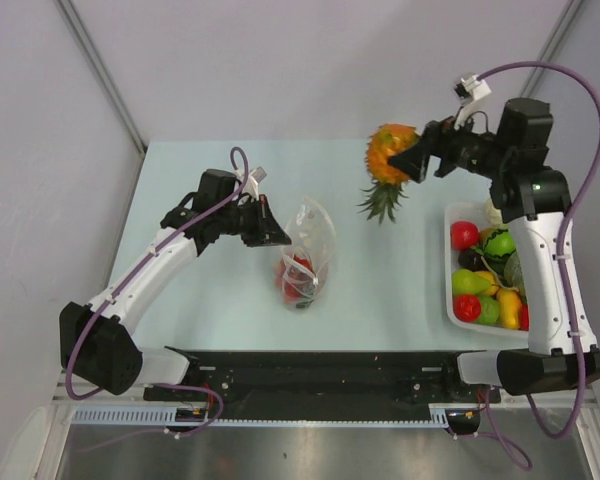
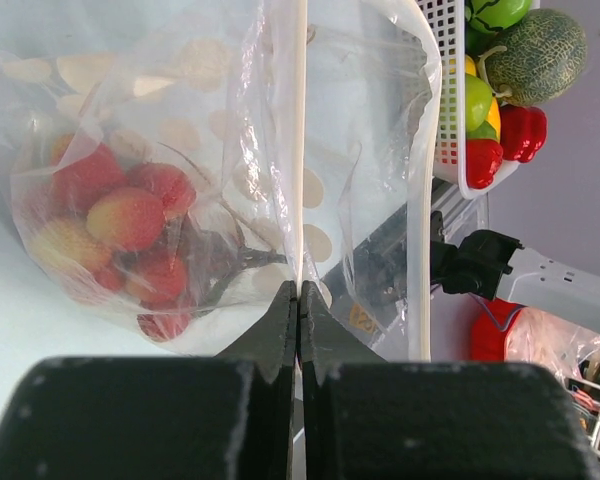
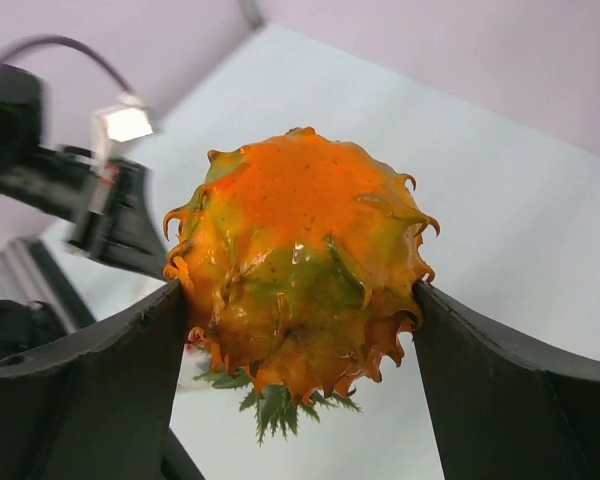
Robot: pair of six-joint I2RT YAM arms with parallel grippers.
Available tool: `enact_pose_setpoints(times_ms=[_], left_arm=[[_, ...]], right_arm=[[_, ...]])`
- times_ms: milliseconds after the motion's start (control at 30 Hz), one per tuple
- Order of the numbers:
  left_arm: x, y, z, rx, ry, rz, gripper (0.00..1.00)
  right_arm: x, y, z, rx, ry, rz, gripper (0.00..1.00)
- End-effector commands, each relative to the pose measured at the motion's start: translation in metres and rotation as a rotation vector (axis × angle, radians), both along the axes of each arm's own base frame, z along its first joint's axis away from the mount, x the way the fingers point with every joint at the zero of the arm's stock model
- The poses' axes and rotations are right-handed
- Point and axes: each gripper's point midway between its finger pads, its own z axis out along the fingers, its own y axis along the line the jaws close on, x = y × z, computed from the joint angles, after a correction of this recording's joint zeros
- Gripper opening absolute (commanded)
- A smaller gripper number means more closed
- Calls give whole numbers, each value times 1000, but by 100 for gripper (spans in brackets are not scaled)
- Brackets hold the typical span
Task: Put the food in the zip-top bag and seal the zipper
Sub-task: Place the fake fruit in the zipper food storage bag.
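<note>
Your left end effector [image 2: 298, 305] pinches the zip-top bag's [image 1: 315, 235] rim, seemingly to hold it open; your right end effector [image 3: 300, 310] clamps the orange ruffled piece [image 1: 388, 150] for loading.

A robotics lab test cell: a pale blue table [image 1: 230, 170] walled behind by blank white panels [image 1: 280, 60] on metal struts [image 1: 100, 70], a black mounting rail [image 1: 310, 368] along its near edge, cabled arms [image 1: 150, 260] bolted there.

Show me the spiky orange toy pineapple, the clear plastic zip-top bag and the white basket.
Spiky orange toy pineapple [image 3: 305, 270]: right wrist view, its middle.
Clear plastic zip-top bag [image 1: 320, 228]: top external view, upper wall.
White basket [image 1: 448, 270]: top external view, left rim.
</note>
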Motion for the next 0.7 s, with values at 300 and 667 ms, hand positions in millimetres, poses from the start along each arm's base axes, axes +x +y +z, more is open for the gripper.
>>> enact_pose_setpoints(times_ms=[300,667], left_arm=[[-1,-8,15,-64,-7,-11,0],[0,-8,22,-105,-1,3,0]], right_arm=[[-24,141,5,175,-89,223,0],[-33,167,-80,105,56,243,0]])
